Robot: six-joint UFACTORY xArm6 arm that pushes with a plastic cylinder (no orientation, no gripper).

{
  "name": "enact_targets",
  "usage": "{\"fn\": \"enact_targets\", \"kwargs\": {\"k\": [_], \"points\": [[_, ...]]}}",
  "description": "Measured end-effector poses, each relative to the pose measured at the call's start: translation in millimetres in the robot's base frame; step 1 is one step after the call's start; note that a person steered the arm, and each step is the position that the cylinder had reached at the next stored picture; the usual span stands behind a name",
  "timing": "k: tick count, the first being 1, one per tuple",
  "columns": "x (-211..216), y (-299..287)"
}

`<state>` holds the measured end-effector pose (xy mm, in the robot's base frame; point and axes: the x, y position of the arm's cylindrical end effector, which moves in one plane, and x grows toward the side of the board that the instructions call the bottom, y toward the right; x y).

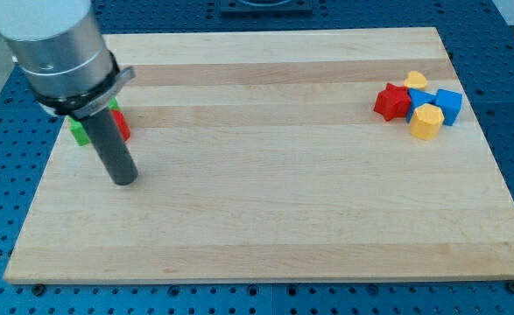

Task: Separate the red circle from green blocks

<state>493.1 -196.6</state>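
Note:
The red circle [122, 125] lies near the board's left edge, mostly hidden behind my rod; only a red sliver shows on the rod's right side. Green blocks touch it: one [80, 132] shows at the rod's left, and a small green bit [114, 104] shows just above the red. Their shapes cannot be made out. My tip [124, 181] rests on the wooden board just below and slightly right of this cluster, apart from it.
A second cluster sits at the view's upper right: a red star [391, 101], a yellow heart [416, 80], two blue blocks [447, 105] and a yellow hexagon [425, 122], all touching. The wooden board [265, 201] lies on a blue perforated table.

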Motion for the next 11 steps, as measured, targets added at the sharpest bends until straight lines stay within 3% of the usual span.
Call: {"fn": "enact_targets", "kwargs": {"k": [5, 8, 10, 11], "points": [[-37, -74], [-78, -2], [-85, -2], [-115, 2]]}}
